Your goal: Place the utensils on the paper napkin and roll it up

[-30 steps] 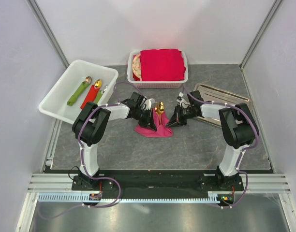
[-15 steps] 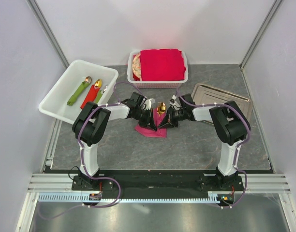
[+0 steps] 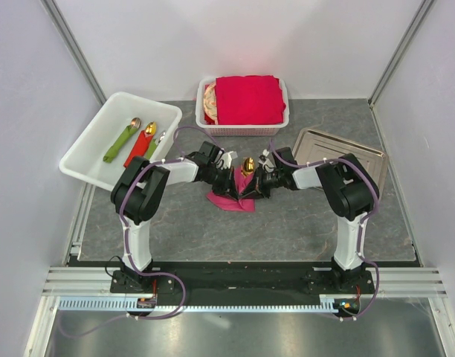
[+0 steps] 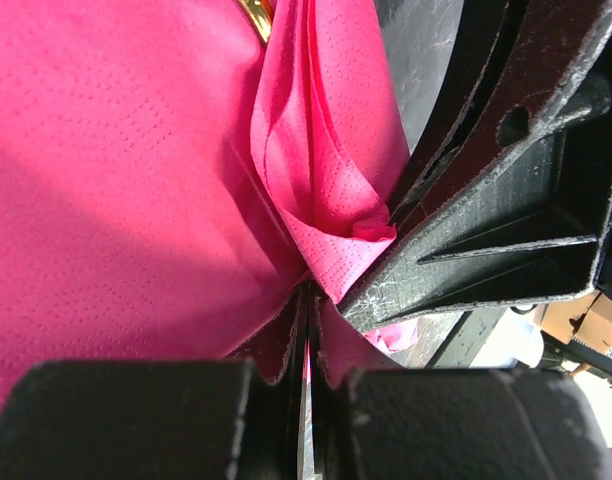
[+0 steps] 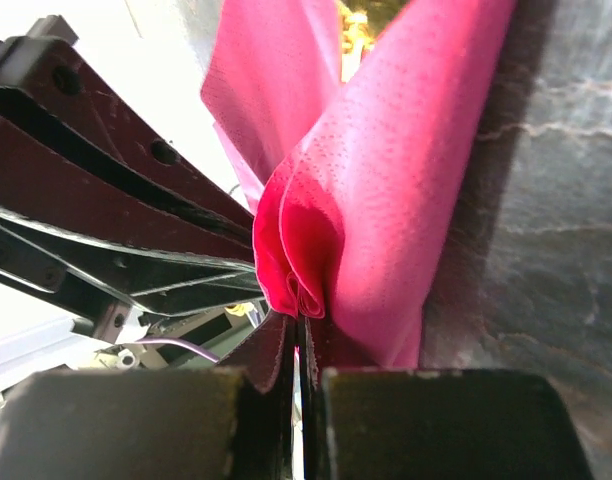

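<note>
Two grippers meet at the middle of the top view, over a table [image 3: 287, 223] whose surface is dark grey and veined like stone. We see plain white walls [image 3: 235, 37] closing it in at the back and on both sides, with slanted metal posts [image 3: 73, 46] running up from the upper corners of the table. A pale metal rail [image 3: 79, 282] crosses the bottom of the frame, where the arm bases are bolted.

A white bin [image 3: 94, 160] sits at the upper left, hanging partly over the table's edge. It holds green and red bundles [image 3: 120, 143] with spoon bowls showing at their ends. A white basket [image 3: 242, 129] at top centre carries a stack of red napkins [image 3: 248, 99], and a shiny metal tray [image 3: 346, 152] lies at the right.

The paper napkin [image 3: 229, 198] lies crumpled at the centre of the table, between the two arms. The utensils [image 3: 248, 164] show as a gold glint at its upper edge, mostly wrapped in the pink paper.

The left gripper [image 4: 306, 310] has its jaws pressed almost together on a fold of the sheet. The right gripper [image 5: 298, 335], reaching in from the right of the frame, pinches a curled fold of the same sheet, jaws closed to a thin slit. The two stand just beside each other; we cannot tell whether they touch.
</note>
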